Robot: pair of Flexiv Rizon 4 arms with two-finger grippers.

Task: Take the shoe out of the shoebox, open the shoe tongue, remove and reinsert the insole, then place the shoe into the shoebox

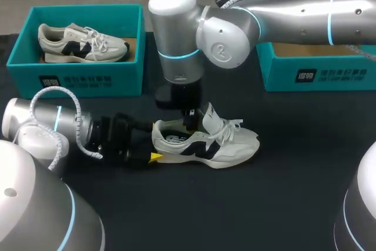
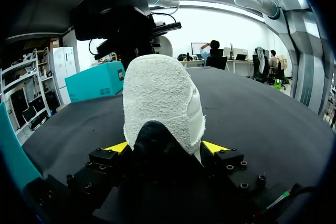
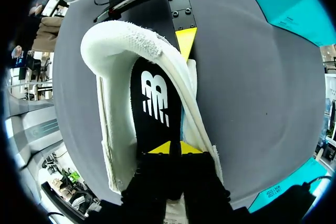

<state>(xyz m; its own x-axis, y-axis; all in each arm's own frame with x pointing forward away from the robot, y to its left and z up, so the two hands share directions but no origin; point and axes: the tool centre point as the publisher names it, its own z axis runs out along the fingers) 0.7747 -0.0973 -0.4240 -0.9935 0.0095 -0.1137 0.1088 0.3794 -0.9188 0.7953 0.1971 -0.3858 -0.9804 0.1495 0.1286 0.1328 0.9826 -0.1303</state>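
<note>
While the shoe [image 1: 205,142] stood near the middle of the surface [image 1: 282,198], its padded heel [image 2: 160,103] clamped by the left pincer [image 2: 165,148], the right pincer [image 3: 173,148] sat inside above the insole [image 3: 155,98], grip impossible to tell, and that thin, floppy insole probably wanted pinching at its edge.

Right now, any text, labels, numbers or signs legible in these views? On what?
Front of the left shoebox: white label print, too blurred to read.
Front of the right shoebox: white label print, too blurred to read.
On the insole inside the shoe on the table: a white logo mark, no legible words.
No readable numbers or signs elsewhere.
</note>
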